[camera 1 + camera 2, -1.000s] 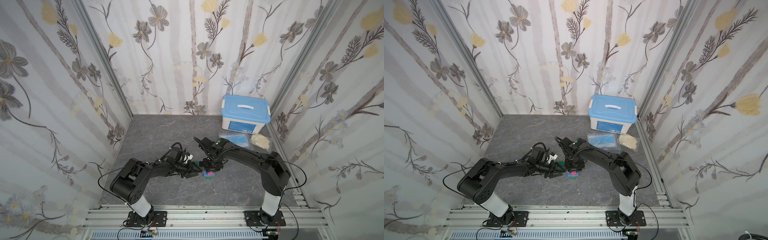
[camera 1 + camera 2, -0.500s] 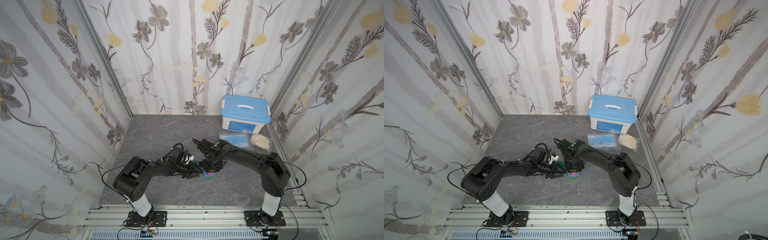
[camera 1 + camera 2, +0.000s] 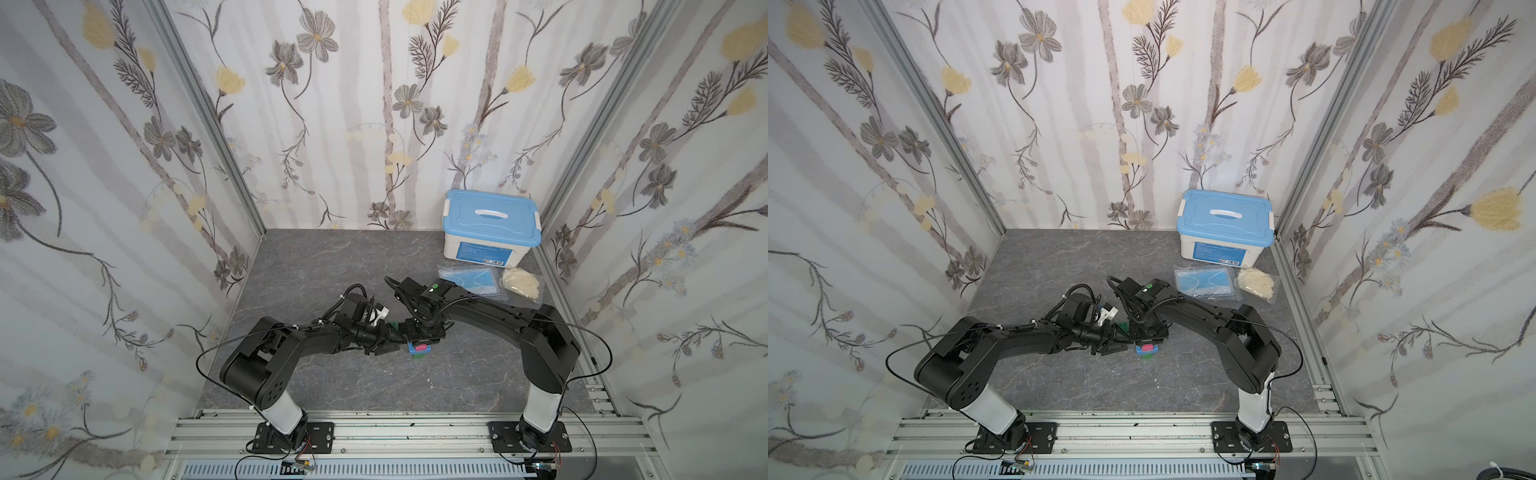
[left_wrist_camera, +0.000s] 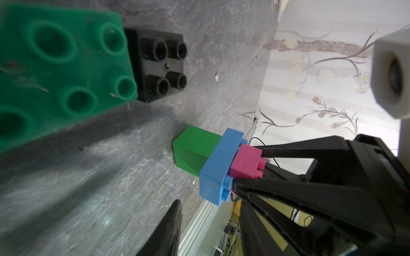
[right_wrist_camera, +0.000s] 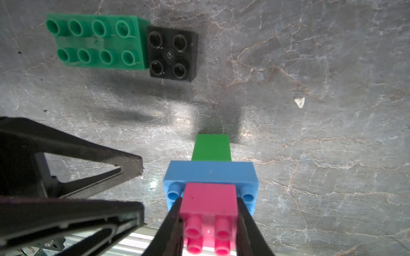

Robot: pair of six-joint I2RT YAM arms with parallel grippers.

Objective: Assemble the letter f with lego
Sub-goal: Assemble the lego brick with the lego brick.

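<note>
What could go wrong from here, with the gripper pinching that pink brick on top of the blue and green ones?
1. The right gripper is shut on the pink brick only. The blue brick and small green brick below it are held only by their studs, so a tilt or pull might split the stack.
2. The left gripper sits open close beside the stack. A small move could knock it over or strike the other gripper.

The pink brick (image 5: 208, 202) is showing smooth, slightly glossy plastic — the tabletop (image 5: 310, 66) is looking matt, veined, stone-like.
</note>
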